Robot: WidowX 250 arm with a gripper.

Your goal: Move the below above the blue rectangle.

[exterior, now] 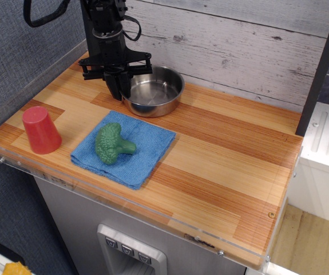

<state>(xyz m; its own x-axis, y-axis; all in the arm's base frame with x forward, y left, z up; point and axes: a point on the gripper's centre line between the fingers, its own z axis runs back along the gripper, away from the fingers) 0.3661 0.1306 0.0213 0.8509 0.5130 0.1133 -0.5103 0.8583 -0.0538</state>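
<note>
From where I'm standing over the counter, the gripper (120, 90) is hanging straight down at the left rim of the pan (154, 90), its dark fingers looking pinched on that rim, though I cannot tell for sure whether they are gripping it. The pan is sitting on the wooden counter (227, 154) just behind the back corner of the blue towel (144, 146), right of the gripper, so any pull away has to go up or left. The broccoli (113, 144) is lying on the towel, and the red cup (40, 130) is standing well off to its left.
</note>
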